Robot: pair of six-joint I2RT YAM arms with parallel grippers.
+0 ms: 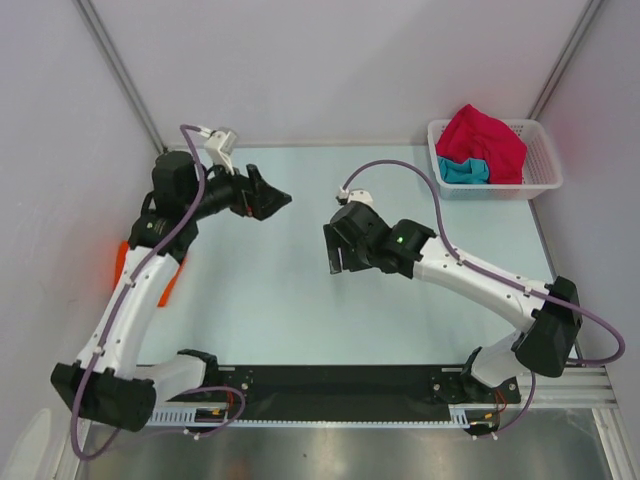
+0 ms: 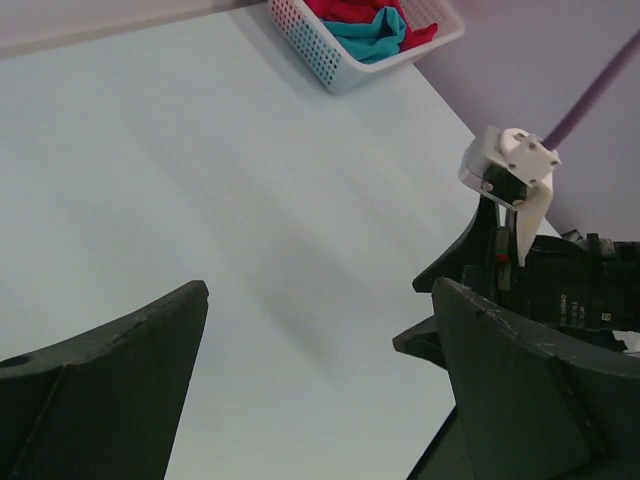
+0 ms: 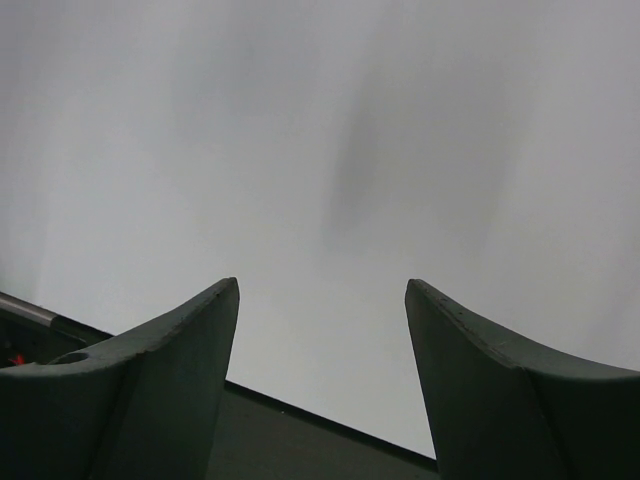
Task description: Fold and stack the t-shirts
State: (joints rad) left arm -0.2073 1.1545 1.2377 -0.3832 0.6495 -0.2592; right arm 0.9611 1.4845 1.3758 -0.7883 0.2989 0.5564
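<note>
Both tools hang empty over the tabletop [image 1: 300, 310], the left tool [image 2: 320, 290] wide open and the right tool [image 3: 322, 285] partly open, gripping nothing. The crimson-pink t-shirt [image 1: 483, 140] lies heaped on the teal t-shirt [image 1: 462, 172] in the white basket [image 1: 548, 175] at the far right corner. The orange strip [image 1: 122, 262] at the left edge is probably the orange t-shirt (mostly hidden by the arm). The cloth looks light and limp. I would pinch a raised fold of the crimson one, which will likely drape and may drag the teal along.

2 dark fingers [image 3: 140, 380] stand wide apart above the pale table [image 3: 320, 150].
</note>
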